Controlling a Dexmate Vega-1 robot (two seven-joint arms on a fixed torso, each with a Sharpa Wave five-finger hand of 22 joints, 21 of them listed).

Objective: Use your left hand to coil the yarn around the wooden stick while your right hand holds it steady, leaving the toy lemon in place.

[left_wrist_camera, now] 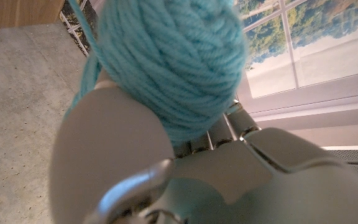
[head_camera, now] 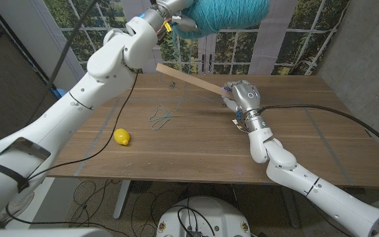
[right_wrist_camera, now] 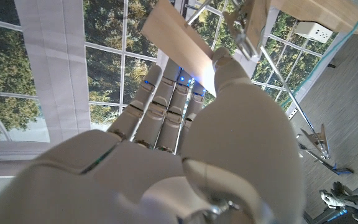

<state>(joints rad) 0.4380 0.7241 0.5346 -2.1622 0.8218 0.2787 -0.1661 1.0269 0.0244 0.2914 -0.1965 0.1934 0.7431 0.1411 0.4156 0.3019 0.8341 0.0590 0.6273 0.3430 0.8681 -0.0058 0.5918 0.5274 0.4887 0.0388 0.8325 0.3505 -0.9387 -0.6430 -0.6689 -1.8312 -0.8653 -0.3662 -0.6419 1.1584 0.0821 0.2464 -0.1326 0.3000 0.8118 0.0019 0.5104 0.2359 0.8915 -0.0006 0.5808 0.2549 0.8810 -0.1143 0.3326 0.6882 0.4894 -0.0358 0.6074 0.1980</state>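
Nearest the robot, toy lemon point(head_camera: 122, 137) sits on the table point(head_camera: 189, 158) twd the near left corner, on its own, well apart from both hands.

A bit further in, left of table centre, a loose squiggle of thin teal strand point(head_camera: 161, 116) lies on the wood; a fine line of it rises from there twd the stick, too thin to trace the whole way.

Right hand point(head_camera: 239, 96) is over the middle of the table, slightly right of centre, fingers closed round the near end of the wooden stick point(head_camera: 188, 79). Right wrist view shows the stick point(right_wrist_camera: 182, 46) pressed between thumb and the other fingers point(right_wrist_camera: 160, 106), so the right hand point(right_wrist_camera: 191, 155) is clamped on it. Stick is a flat pale slat, held above the table, tilted, free end pointing twd the far left.

Furthest back and highest, left hand point(head_camera: 170, 12) is raised above the far edge, gripping the ball of teal yarn point(head_camera: 229, 13). Left wrist view: yarn ball point(left_wrist_camera: 169, 62) sits bulging out of the left hand point(left_wrist_camera: 166, 168), fingers wrapped on it, a strand trailing off one side. Ball is clear of the stick, up and beyond it.

No yarn wraps can be made out on the stick; can't tell from these views.
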